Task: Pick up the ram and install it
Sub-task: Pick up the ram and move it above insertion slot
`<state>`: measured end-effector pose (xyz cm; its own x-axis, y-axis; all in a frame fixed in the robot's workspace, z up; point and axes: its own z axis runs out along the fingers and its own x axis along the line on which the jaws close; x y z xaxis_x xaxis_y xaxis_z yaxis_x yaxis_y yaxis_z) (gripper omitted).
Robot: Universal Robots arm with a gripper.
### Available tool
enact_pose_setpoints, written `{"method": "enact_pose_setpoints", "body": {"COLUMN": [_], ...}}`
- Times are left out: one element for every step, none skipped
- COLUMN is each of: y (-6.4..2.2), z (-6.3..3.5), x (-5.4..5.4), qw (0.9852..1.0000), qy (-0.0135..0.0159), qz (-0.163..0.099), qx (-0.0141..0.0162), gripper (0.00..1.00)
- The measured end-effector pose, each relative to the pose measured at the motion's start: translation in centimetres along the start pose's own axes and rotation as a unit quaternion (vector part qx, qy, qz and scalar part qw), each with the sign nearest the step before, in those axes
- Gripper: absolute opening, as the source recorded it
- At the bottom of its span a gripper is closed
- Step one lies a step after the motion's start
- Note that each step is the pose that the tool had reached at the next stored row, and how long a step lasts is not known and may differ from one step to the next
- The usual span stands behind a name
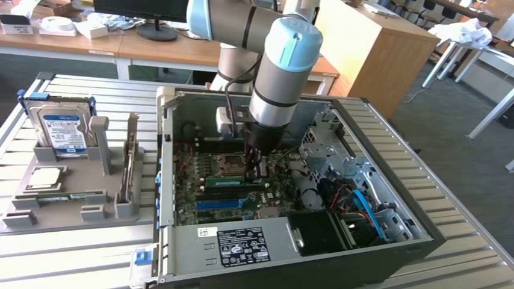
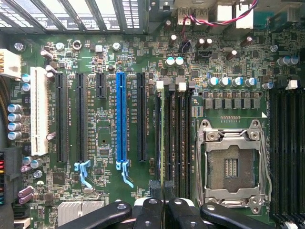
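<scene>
**A:** Where's the ram?

**B:** Inside the open case, standing on edge over the motherboard. It lines up with the bank of memory slots between the blue slot and the empty processor socket. Can't tell from here whether it's seated home.

**A:** And the tool?

**B:** Reaching straight down at one end of the stick. Jaws closed to a sliver, and by my reading they pinch the board's thin upper edge. Nothing else in them.

**A:** How will that stick handle?

**B:** Judgement only: light, stiff, brittle. A thin board that won't forgive bending or twisting. The smooth faces offer little to bite on, so it could slip. Best held across the flat faces near the top edge, well clear of the contact edge and off the chips. With a hold at one end, the far end may tilt.
</scene>
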<state>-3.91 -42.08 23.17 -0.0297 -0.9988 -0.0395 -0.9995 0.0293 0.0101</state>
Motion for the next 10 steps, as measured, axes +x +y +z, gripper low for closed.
{"method": "enact_pose_setpoints", "body": {"y": [0.00, 0.00, 0.00, 0.00, 0.00, 0.00, 0.00, 0.00, 0.00, 0.00], "z": [0.00, 0.02, 0.07, 0.10, 0.10, 0.10, 0.10, 0.10, 0.11, 0.11], "x": [0.00, 0.00, 0.00, 0.00, 0.01, 0.01, 0.01, 0.01, 0.00, 0.00], "qw": [1.0000, 1.0000, 1.0000, 1.0000, 1.0000, 1.0000, 1.0000, 1.0000, 1.0000, 1.0000], "qy": [0.0000, 0.0000, -0.0002, -0.0001, 0.0001, 0.0001, 0.0001, 0.0001, 0.0000, 0.0000], "qz": [0.000, 0.000, 0.000, 0.000, 0.000, 0.000, 0.000, 0.000, 0.000, 0.000], "qx": [0.0000, 0.0000, 0.0001, 0.0000, 0.0000, -0.0001, 0.0000, 0.0000, 0.0000, 0.0000], "gripper": [0.12, 0.12, 0.12, 0.12, 0.12, 0.12, 0.12, 0.12, 0.12, 0.12]}}
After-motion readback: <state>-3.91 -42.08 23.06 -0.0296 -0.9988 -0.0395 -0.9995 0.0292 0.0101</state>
